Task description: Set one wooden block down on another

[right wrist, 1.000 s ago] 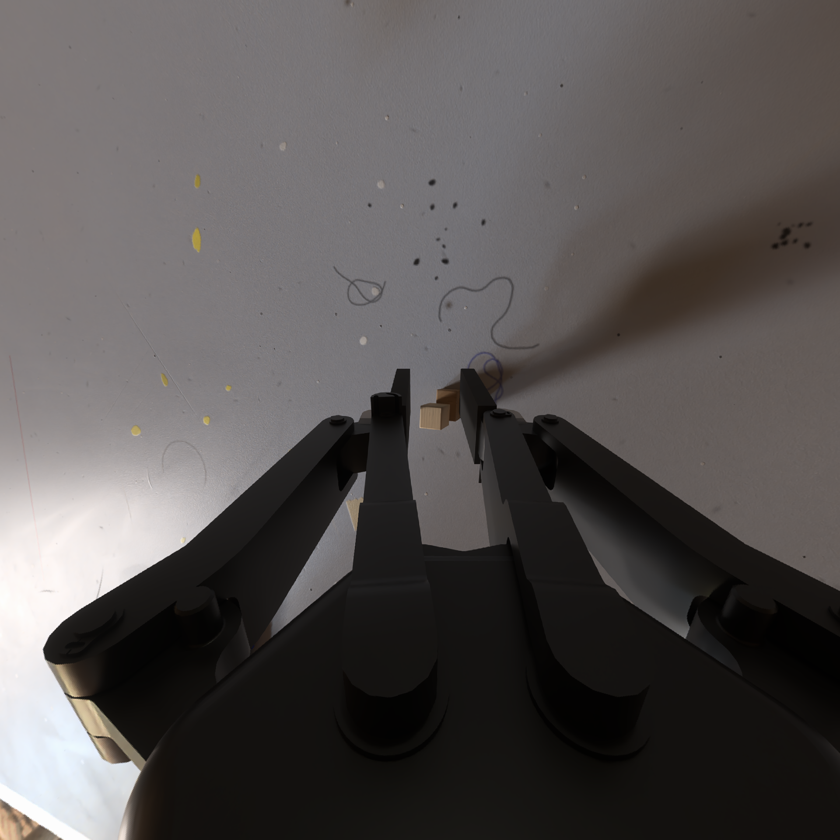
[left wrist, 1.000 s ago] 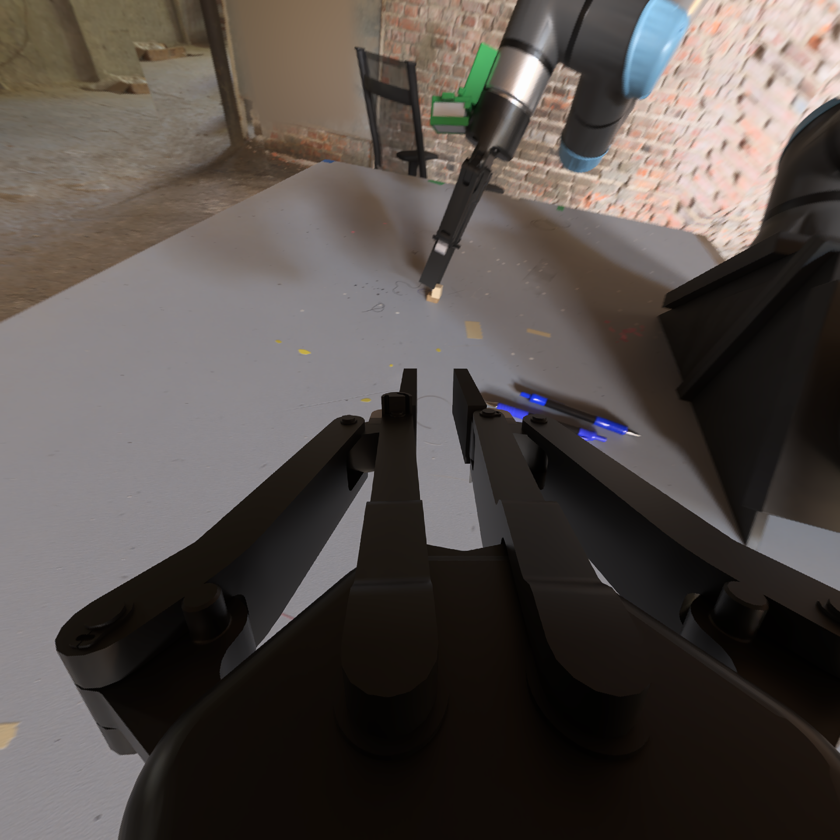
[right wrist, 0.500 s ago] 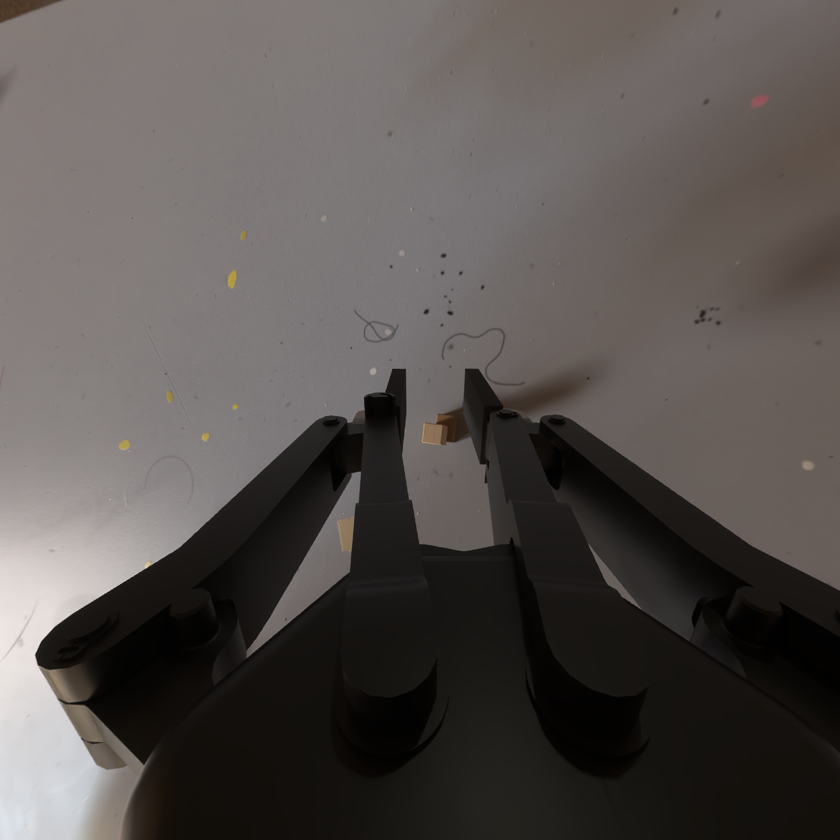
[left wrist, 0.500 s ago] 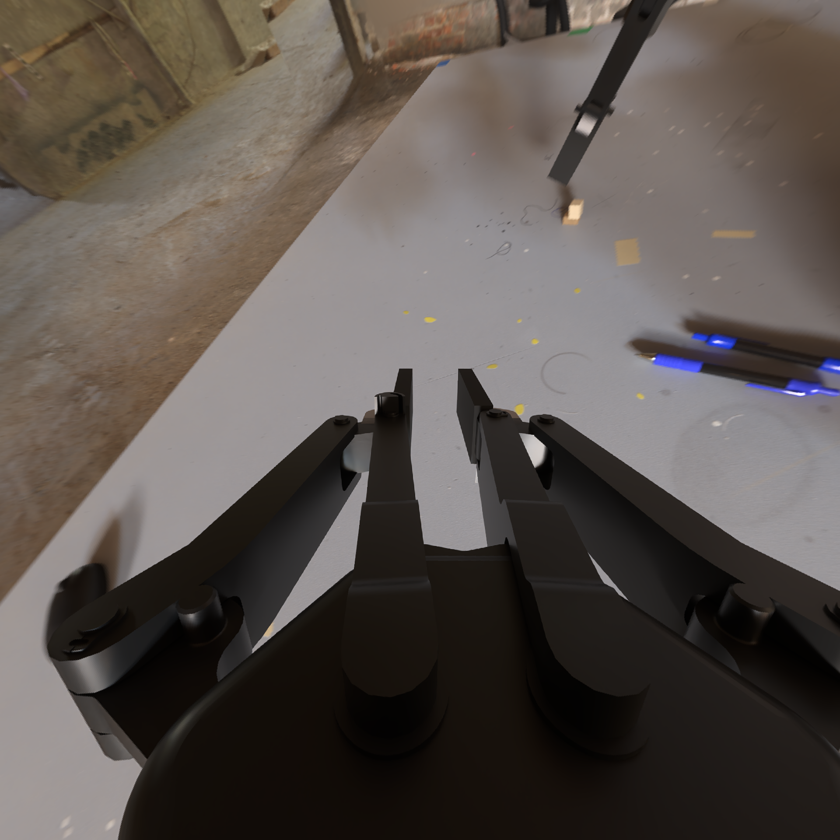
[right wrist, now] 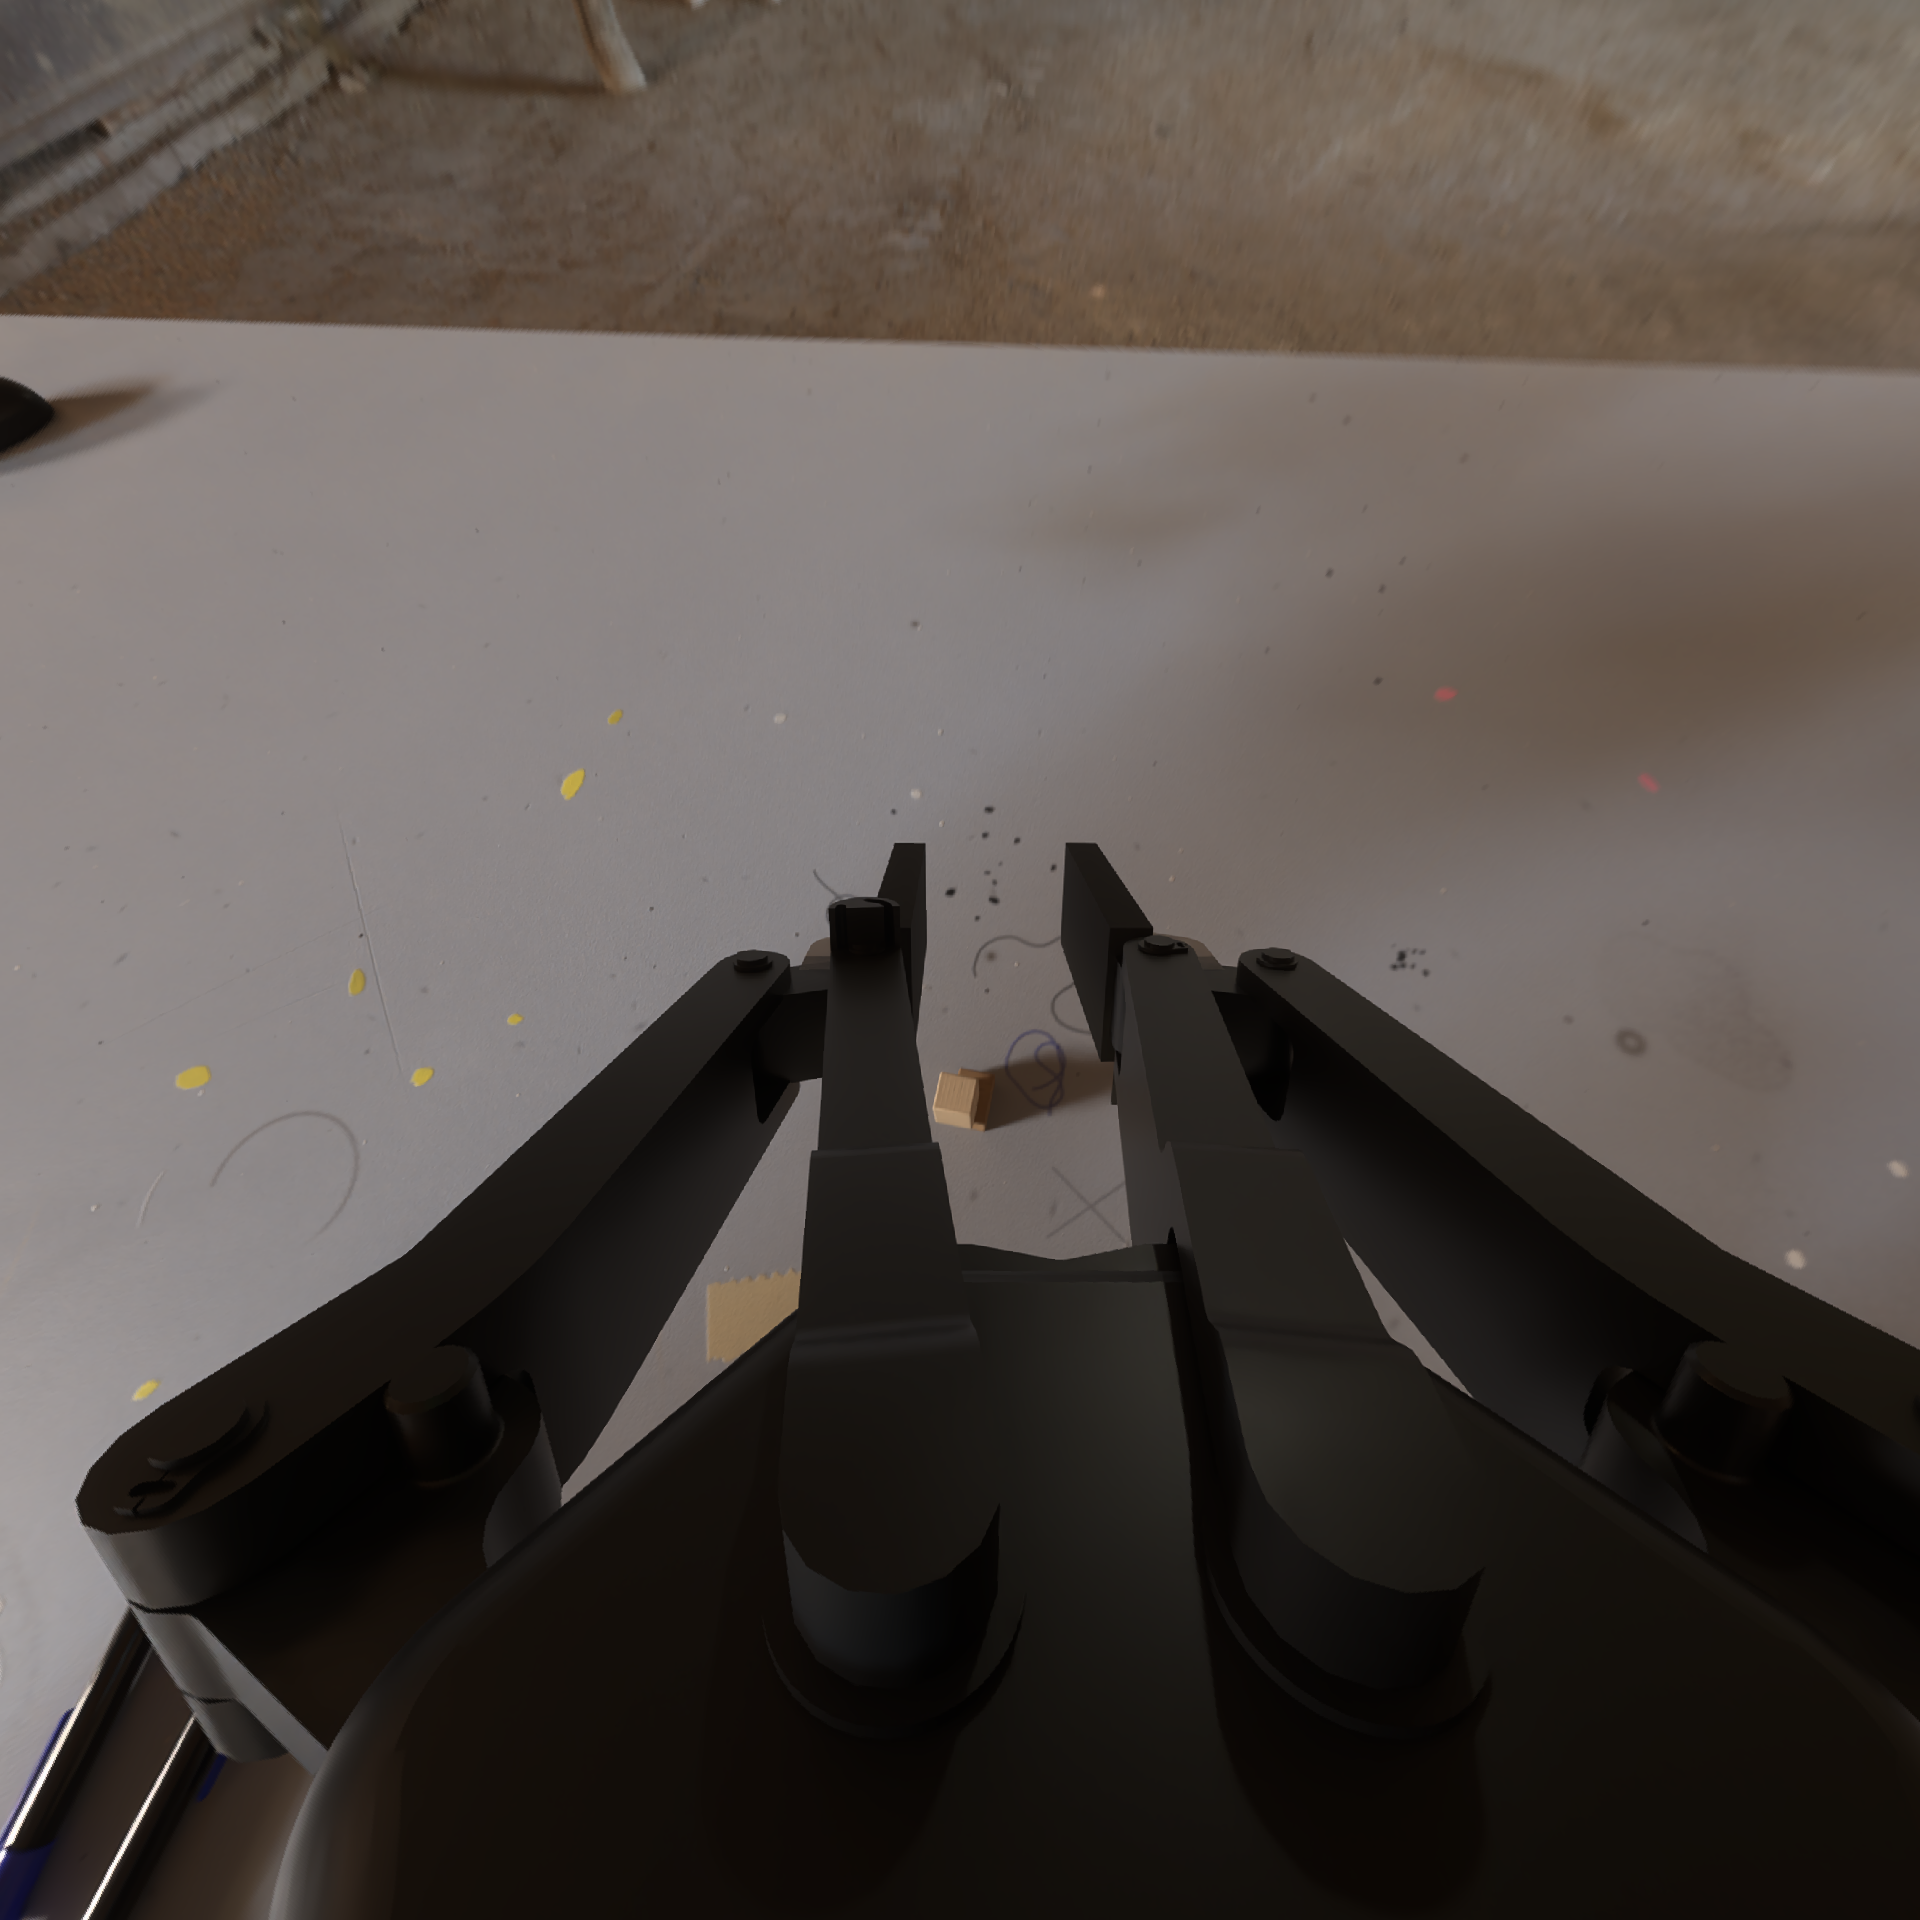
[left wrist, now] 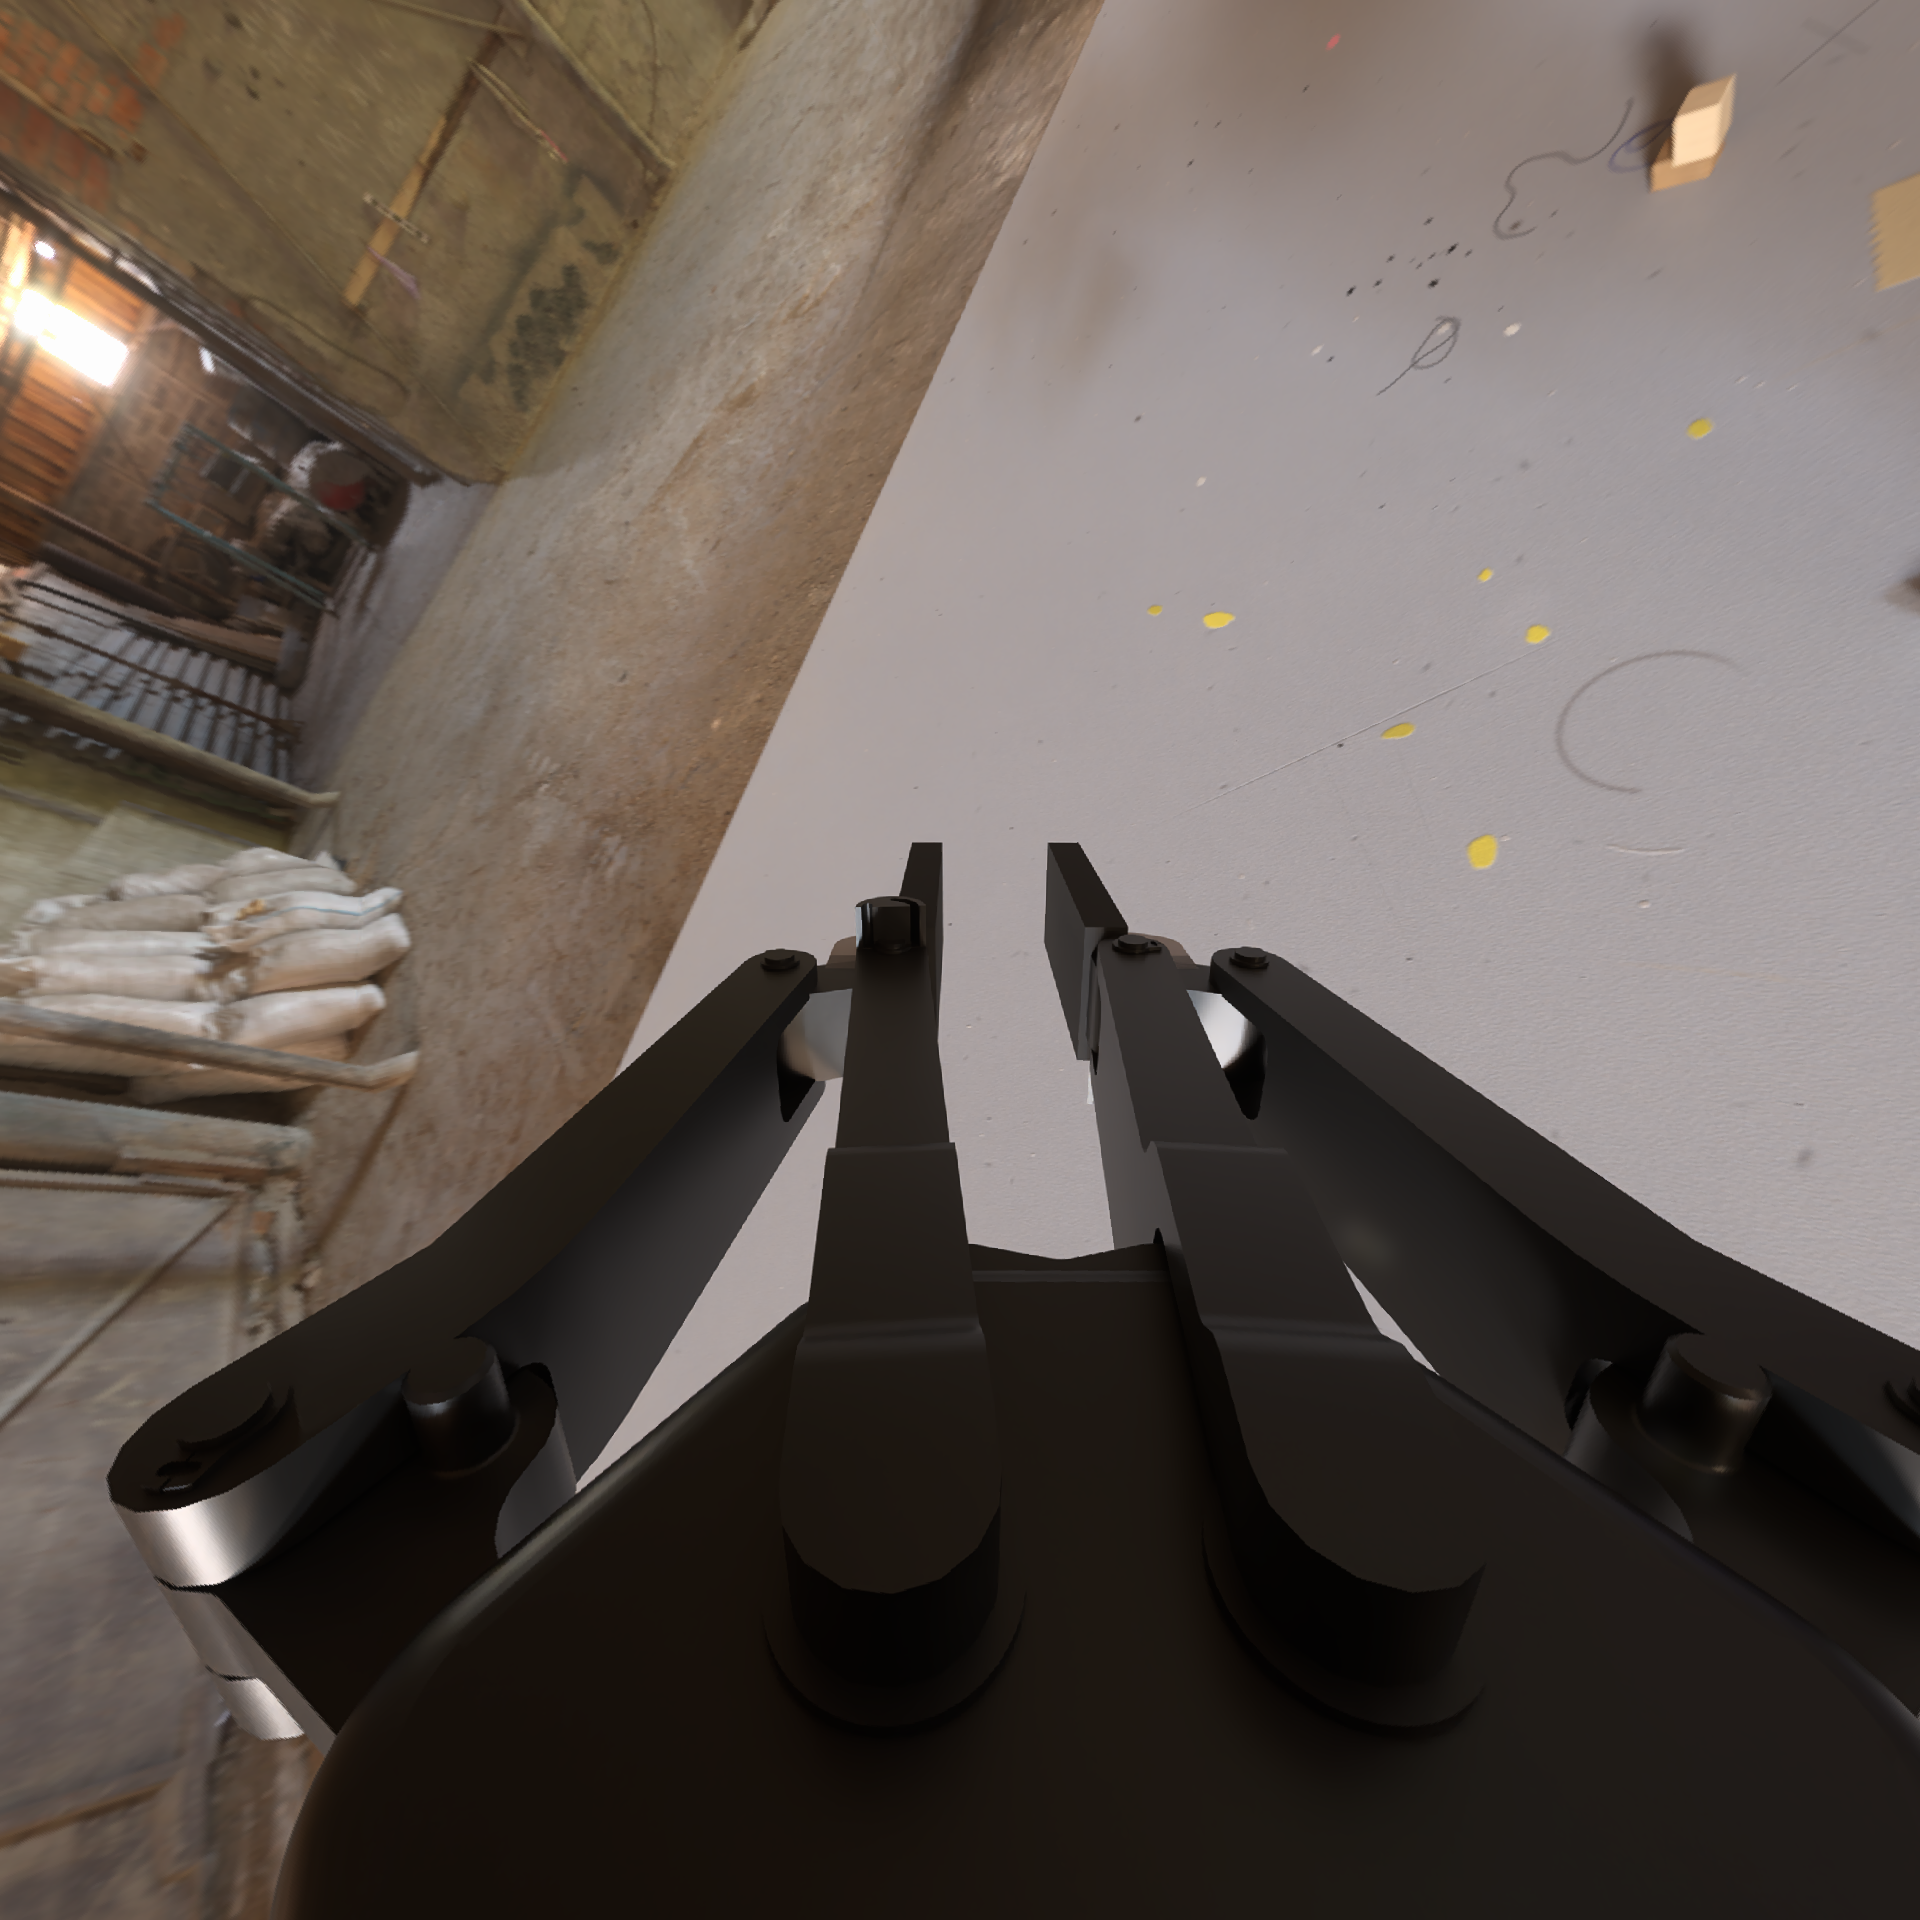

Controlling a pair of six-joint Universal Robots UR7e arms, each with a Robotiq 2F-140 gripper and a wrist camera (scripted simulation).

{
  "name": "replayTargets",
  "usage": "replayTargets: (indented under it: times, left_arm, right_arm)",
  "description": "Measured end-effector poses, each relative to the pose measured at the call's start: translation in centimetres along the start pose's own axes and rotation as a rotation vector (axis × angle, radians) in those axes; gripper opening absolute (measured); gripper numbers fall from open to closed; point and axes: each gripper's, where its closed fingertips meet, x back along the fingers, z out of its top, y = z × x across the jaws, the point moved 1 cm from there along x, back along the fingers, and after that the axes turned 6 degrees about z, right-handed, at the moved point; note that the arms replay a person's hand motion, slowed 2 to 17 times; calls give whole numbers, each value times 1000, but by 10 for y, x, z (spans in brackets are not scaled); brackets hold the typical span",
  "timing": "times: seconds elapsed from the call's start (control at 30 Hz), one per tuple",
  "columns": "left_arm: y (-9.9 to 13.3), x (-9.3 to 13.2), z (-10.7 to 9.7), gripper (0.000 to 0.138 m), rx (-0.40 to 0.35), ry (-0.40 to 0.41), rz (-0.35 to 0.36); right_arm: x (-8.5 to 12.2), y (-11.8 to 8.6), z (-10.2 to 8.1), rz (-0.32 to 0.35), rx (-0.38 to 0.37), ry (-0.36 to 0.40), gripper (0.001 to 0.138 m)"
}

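Observation:
Two small wooden blocks stand stacked on the grey table. In the right wrist view the stack [right wrist: 961,1099] lies well below and behind my right gripper [right wrist: 994,883], which is open, empty and lifted clear of it. In the left wrist view the upper block [left wrist: 1704,127] sits on the lower block [left wrist: 1669,175] at the far top right. My left gripper [left wrist: 994,883] hangs over the table near its left edge, far from the stack. Its fingers are a narrow gap apart with nothing between them.
A tan tape patch [right wrist: 746,1314] lies near the stack and also shows in the left wrist view [left wrist: 1897,239]. Blue pens [right wrist: 31,1818] lie at the bottom left. The table edge [left wrist: 831,623] runs diagonally beside the concrete floor. A dark blurred shape [right wrist: 16,416] shows at the far left.
My right gripper opened, left the block on the other block, and rose up and back. My left gripper swung toward the table's left edge; the right arm has left its view.

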Motion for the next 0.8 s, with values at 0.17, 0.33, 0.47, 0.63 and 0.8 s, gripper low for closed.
replayTargets:
  times: [0.17,0.33,0.47,0.63,0.8]
  left_arm:
    - [-8,-5,3,27,-62,-19,72]
    - [-11,-9,6,27,-117,-42,122]
    - [-14,-12,6,27,-156,-65,155]
    - [-16,-15,8,27,-208,-87,195]
    - [-18,-16,11,27,-266,-101,241]
  right_arm:
    - [17,-2,12,-49,60,99,37]
    - [31,-3,19,-91,101,158,40]
    - [40,-3,21,-121,122,180,44]
    - [49,1,21,-160,130,179,45]
    - [54,7,16,-195,130,148,47]
